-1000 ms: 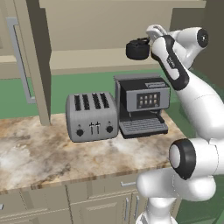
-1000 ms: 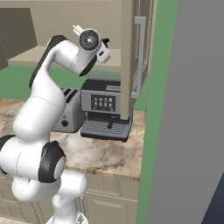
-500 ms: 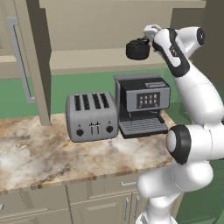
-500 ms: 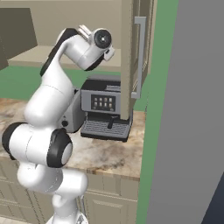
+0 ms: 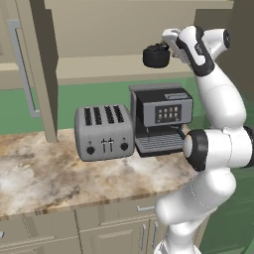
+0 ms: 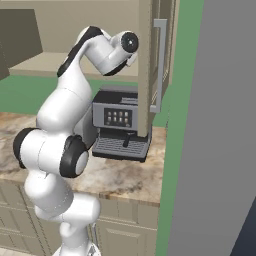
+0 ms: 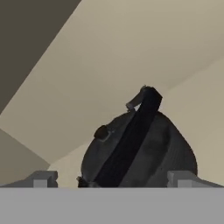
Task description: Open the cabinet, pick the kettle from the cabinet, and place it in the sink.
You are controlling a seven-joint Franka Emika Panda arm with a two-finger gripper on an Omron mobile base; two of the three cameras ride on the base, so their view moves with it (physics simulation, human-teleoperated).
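The cabinet [image 5: 99,30] stands open, its left door [image 5: 37,74] swung out toward me. The kettle [image 5: 156,55], small, round and black, sits on the cabinet's shelf at the right end. My gripper [image 5: 167,49] is right beside the kettle on its right, at shelf height. In the hand view the kettle [image 7: 144,148] is close in front with its arched handle toward me. The gripper [image 7: 111,180] is open, one fingertip [image 7: 41,179] on each side of the kettle's body. The sink is out of view.
A silver toaster [image 5: 104,131] and a black-and-silver coffee machine [image 5: 161,116] stand on the marble counter [image 5: 59,173] under the shelf. The right cabinet door [image 6: 147,65] with its bar handle [image 6: 160,65] hangs open beside my hand. A tall grey panel [image 6: 220,125] stands on the right.
The arm has twisted and its elbow has swung round, bringing the hand a little closer to the kettle. The kettle has not moved and the jaws have stayed open.
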